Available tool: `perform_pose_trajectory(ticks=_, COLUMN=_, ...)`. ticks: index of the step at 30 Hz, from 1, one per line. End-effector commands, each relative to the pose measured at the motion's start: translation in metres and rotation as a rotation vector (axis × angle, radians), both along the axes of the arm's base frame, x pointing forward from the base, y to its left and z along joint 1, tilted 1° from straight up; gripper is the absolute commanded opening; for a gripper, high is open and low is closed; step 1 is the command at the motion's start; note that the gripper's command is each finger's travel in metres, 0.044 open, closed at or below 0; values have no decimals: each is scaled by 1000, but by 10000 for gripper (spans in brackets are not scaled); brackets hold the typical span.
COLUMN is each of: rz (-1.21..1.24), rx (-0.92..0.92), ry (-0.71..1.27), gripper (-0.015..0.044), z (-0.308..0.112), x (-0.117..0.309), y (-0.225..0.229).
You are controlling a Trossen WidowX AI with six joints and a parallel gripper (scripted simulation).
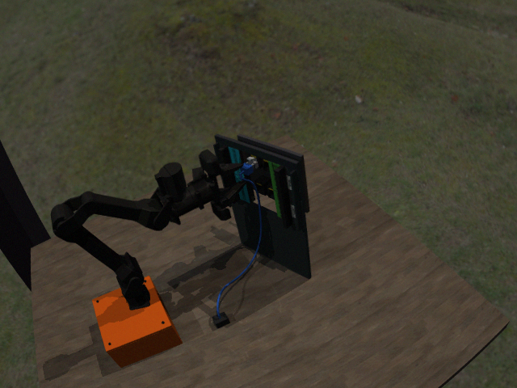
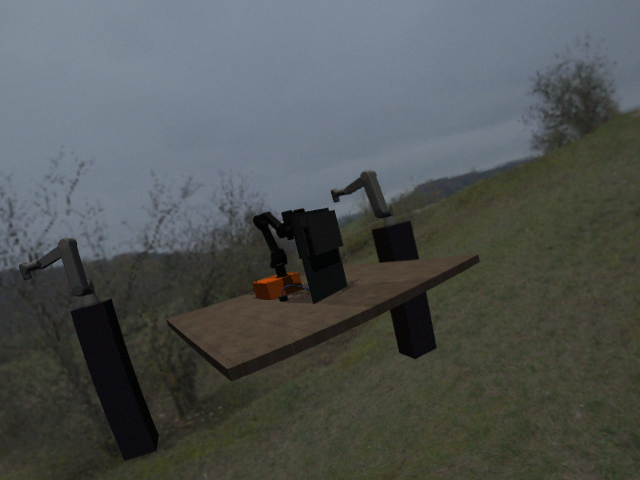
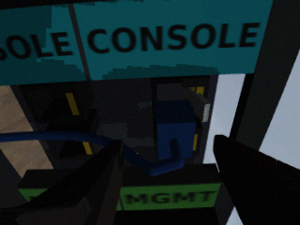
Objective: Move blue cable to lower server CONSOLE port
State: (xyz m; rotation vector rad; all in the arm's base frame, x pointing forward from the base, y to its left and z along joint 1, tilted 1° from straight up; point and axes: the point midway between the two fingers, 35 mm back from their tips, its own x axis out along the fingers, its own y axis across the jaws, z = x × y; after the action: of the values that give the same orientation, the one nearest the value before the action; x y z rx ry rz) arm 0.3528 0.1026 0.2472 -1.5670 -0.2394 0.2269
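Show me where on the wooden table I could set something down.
Right of the upright panel, toward the table's far corner, looks free in the top view. It's crowded between the orange base and panel: cable and black block.
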Motion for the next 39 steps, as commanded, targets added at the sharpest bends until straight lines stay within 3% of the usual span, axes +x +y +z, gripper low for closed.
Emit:
perform_pose_trajectory(ticks=1, rz=0, rx=1, ry=-19, gripper=239, z=7, x=7, y=4)
perform_pose_trajectory(ticks=24, rz=0, rx=2, ry=-21, gripper=239, z=5, x=31, y=19)
perform_pose_trajectory(ticks=39, rz=4, rx=4, ry=-12, gripper=139, z=2, x=29, y=19)
